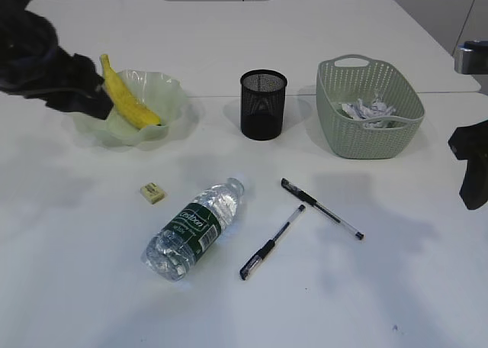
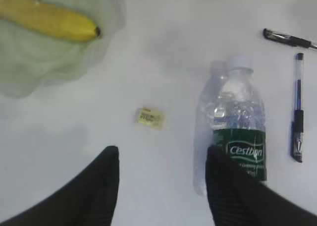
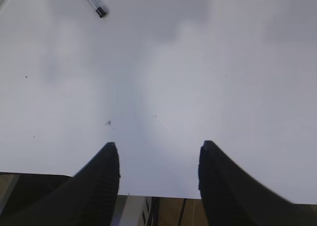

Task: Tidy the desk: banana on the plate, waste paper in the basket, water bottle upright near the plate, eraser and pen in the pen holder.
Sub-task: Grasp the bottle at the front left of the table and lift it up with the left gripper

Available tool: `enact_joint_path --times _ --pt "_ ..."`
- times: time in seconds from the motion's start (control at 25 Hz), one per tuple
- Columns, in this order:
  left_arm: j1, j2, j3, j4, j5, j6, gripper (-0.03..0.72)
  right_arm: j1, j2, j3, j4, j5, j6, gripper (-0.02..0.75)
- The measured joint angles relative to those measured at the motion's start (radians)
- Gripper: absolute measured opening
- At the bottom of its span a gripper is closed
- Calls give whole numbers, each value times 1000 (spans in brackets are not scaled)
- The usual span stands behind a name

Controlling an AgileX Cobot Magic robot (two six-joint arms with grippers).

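Observation:
The banana (image 1: 128, 98) lies on the pale green plate (image 1: 169, 88) at the back left; it also shows in the left wrist view (image 2: 49, 23). Crumpled waste paper (image 1: 371, 108) sits in the green basket (image 1: 339, 134). The water bottle (image 1: 194, 227) lies on its side mid-table, also in the left wrist view (image 2: 237, 122). A yellow eraser (image 1: 152, 192) lies left of it, also in the left wrist view (image 2: 150, 118). Two black pens (image 1: 321, 208) (image 1: 271, 242) lie right of the bottle. The black mesh pen holder (image 1: 263, 104) stands at the back. My left gripper (image 2: 161, 159) is open and empty, above the table near the plate. My right gripper (image 3: 158, 154) is open and empty at the right edge.
The white table's front edge (image 3: 163, 196) lies just under my right gripper. The left arm (image 1: 46, 66) overlaps the plate's left side in the exterior view. A pen tip (image 3: 94, 3) shows at the top of the right wrist view.

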Motion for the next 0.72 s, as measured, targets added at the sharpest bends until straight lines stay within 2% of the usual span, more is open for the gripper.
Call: enact_joint_path --times 0.12,0.28,0.4,0.72 --pt "-64 82 -84 26 10 0 414 0 0 2 0 -4 0 387" --pt "-124 187 -176 37 15 1 491 0 0 2 0 -10 0 387" --pt "-164 265 -225 53 28 17 516 0 0 2 0 -12 0 387" --pt "-198 464 -344 61 114 56 524 0 0 2 0 -14 -2 387"
